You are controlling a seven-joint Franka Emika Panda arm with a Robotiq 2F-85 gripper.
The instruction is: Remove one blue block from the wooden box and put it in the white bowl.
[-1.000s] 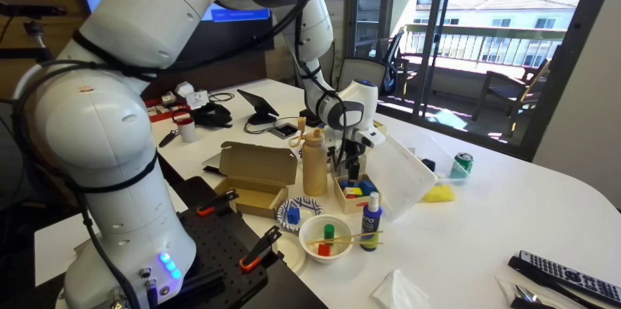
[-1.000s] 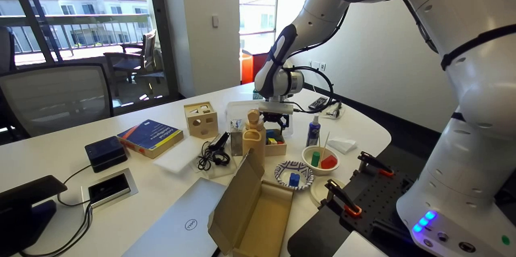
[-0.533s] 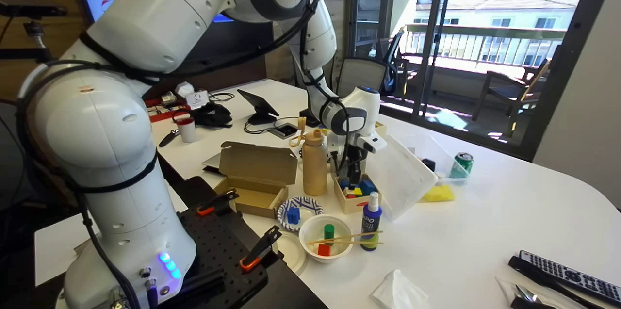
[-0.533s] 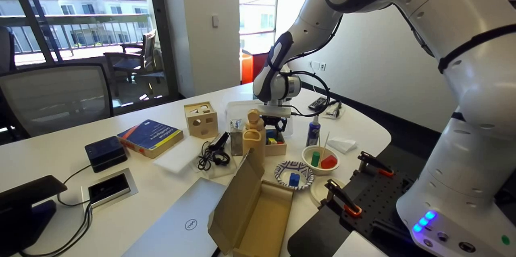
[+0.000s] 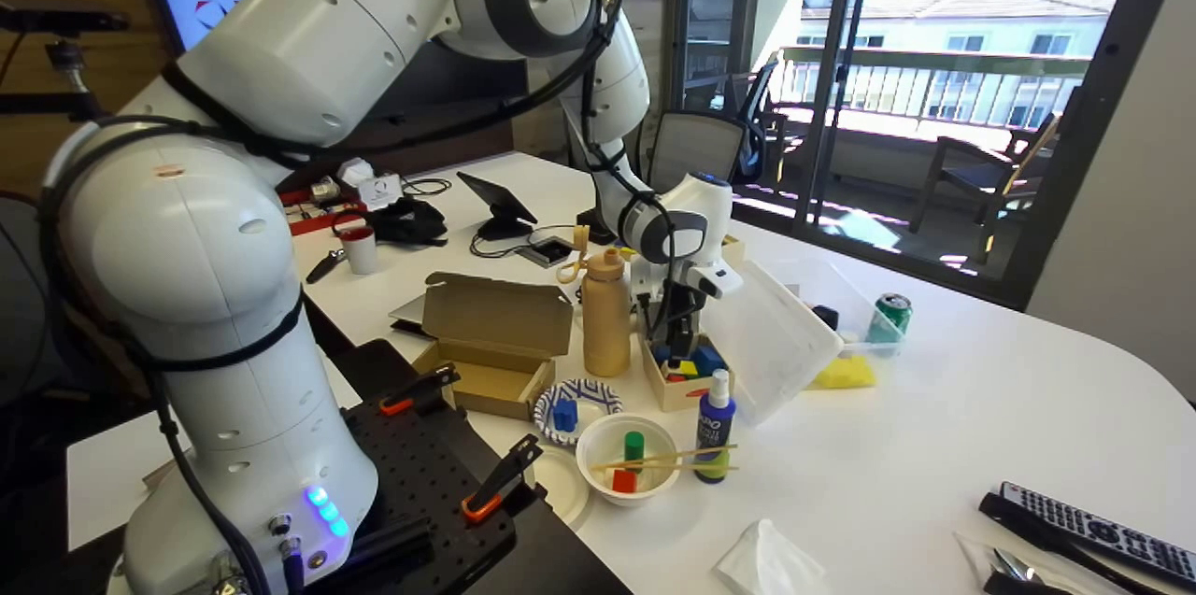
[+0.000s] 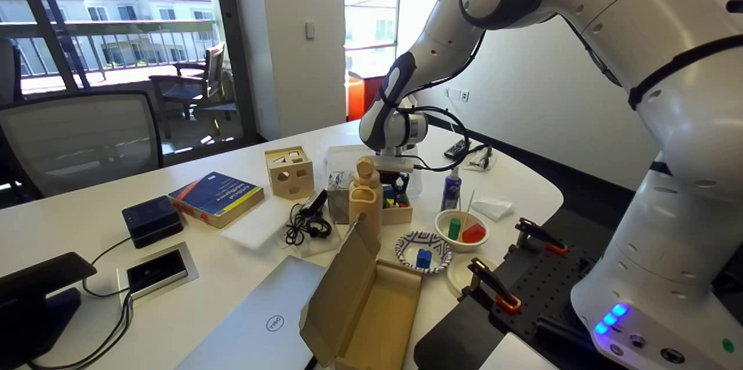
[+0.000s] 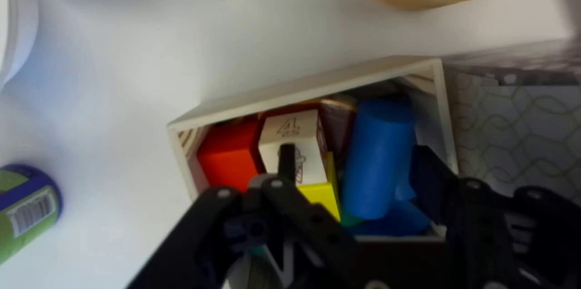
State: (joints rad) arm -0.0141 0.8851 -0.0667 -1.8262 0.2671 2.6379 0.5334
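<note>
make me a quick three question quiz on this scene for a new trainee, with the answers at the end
1. True or false: the gripper is open while a blue cylinder lies in the wooden box.
2. Multiple choice: what colour is the block alongside the green cylinder in the white bowl? A yellow; B red; C blue
3. Fill in the blank: in the wrist view, the pale cube shows the numeral ____.

Key
1. True
2. B
3. 4
</note>
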